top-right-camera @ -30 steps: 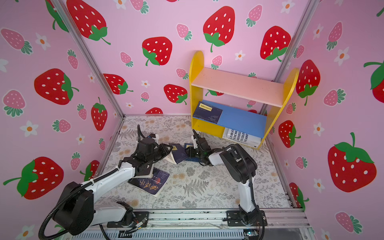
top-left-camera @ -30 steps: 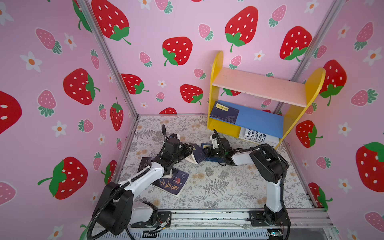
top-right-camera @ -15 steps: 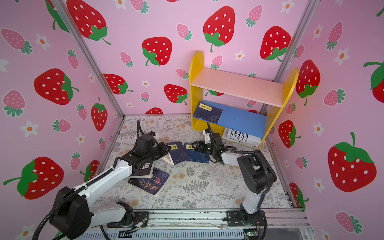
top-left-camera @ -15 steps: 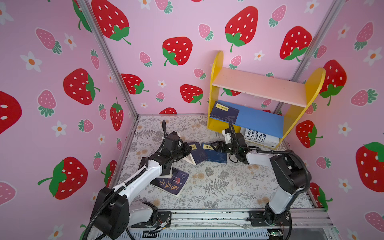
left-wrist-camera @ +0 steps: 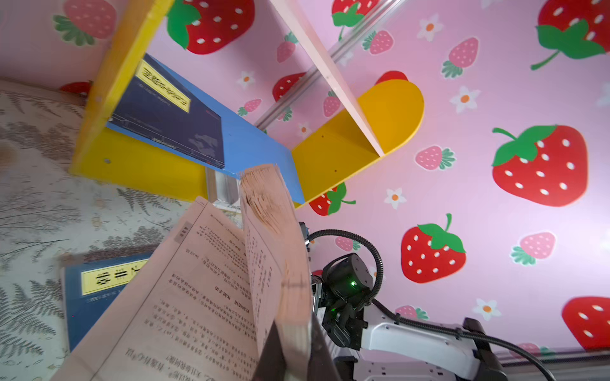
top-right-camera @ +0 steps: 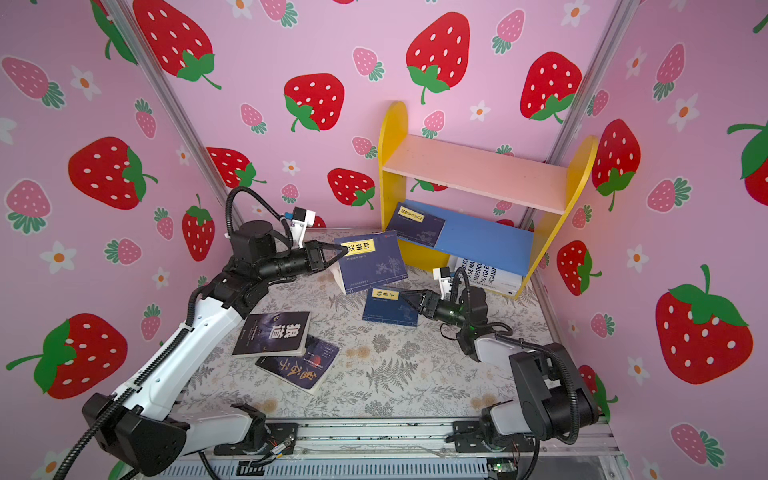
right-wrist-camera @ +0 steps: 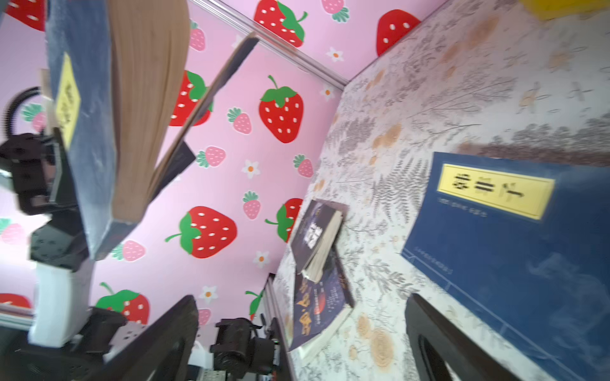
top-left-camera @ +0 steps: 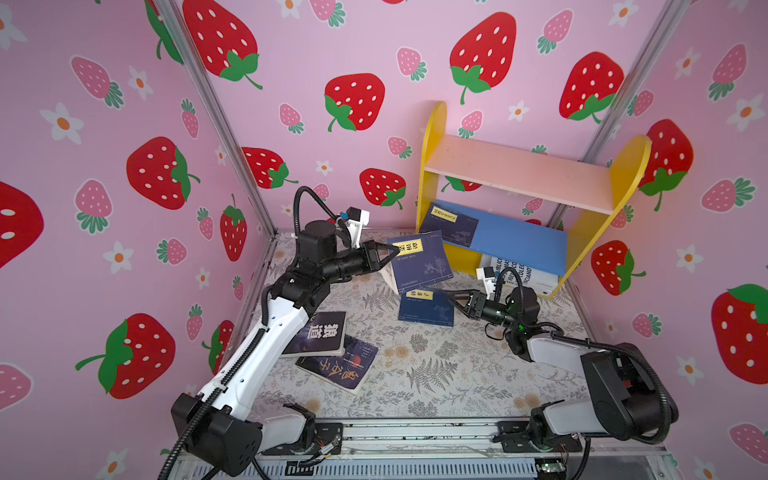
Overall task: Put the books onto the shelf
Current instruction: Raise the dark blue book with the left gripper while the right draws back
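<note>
Navy book (top-left-camera: 417, 262) hung clamped by its corner in left pincer (top-left-camera: 392, 253), held aloft just before shelf (top-left-camera: 519, 174), likely bound for its blue board (top-left-camera: 519, 245); pages (left-wrist-camera: 198, 297) sagged open. Right pincer (top-left-camera: 455, 301) stood apart, also before shelf, by flat book (top-left-camera: 426, 309).

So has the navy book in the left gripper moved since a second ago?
Yes. The navy book in the left gripper has risen and shifted right, closer to the shelf.

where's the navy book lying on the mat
In both top views the flat navy book lies on the mat, left of the open right gripper, near the raised book in the left gripper.
</note>
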Motion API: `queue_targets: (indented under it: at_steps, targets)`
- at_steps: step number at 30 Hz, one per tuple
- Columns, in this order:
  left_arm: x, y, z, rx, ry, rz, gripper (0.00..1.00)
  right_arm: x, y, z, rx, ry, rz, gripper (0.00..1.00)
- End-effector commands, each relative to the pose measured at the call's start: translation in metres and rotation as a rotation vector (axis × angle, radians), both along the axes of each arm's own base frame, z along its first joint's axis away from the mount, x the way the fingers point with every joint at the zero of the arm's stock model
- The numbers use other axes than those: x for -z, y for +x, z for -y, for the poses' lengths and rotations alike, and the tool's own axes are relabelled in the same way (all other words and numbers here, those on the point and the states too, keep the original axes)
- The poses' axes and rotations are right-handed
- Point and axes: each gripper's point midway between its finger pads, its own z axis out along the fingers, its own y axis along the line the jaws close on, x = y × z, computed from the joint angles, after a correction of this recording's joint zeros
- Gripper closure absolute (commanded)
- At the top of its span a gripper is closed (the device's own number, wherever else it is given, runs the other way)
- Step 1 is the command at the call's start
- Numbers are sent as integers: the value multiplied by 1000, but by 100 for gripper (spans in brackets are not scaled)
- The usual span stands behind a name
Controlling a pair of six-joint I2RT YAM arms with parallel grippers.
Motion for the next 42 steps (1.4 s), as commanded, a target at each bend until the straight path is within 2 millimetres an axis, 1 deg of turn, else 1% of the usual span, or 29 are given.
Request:
queue_targets:
  at_steps: [1, 4, 6, 8, 13, 18, 20, 23, 28, 33, 35, 36, 37, 38, 39, 40, 42]
  targets:
    - [-22, -9, 13, 135, -68, 33, 100, -68, -26, 4, -71, 158, 159, 0]
    - [-25, -8, 18, 165, -108, 10, 100, -83, -32, 8, -64, 181, 216, 0]
    - [-26, -7, 19, 167, -127, 5, 100, -95, -41, 10, -77, 207, 258, 0]
    - [-29, -7, 21, 181, -150, 1, 100, -101, -48, 12, -92, 217, 279, 0]
    - [-36, -12, 27, 259, -222, -26, 100, -96, -39, 11, -67, 202, 239, 0]
    - [-31, -19, 27, 288, -203, -33, 100, -90, -31, 14, -44, 207, 210, 1]
    - [-25, -23, 27, 298, -197, -44, 100, -93, -26, 17, -36, 217, 215, 8]
    - [-9, -27, 27, 295, -189, -70, 100, -97, -21, 19, -31, 244, 213, 16]
    - [15, -33, 30, 313, -172, -114, 100, -103, -21, 22, -60, 322, 193, 27]
    - [23, -29, 33, 315, -160, -123, 100, -96, -23, 21, -74, 318, 173, 41]
    - [26, -25, 35, 318, -158, -130, 100, -97, -26, 22, -73, 313, 178, 45]
    - [28, -24, 38, 327, -156, -132, 100, -97, -26, 22, -70, 310, 181, 47]
    - [29, -23, 40, 336, -155, -135, 100, -97, -26, 22, -67, 303, 179, 51]
    - [30, -21, 43, 343, -155, -139, 100, -96, -25, 22, -63, 295, 178, 53]
    - [30, -20, 45, 353, -156, -141, 100, -95, -25, 22, -55, 282, 179, 57]
    - [31, -18, 47, 359, -155, -145, 100, -92, -23, 21, -47, 263, 171, 71]
    - [32, -14, 50, 363, -153, -146, 100, -86, -20, 21, -24, 223, 160, 90]
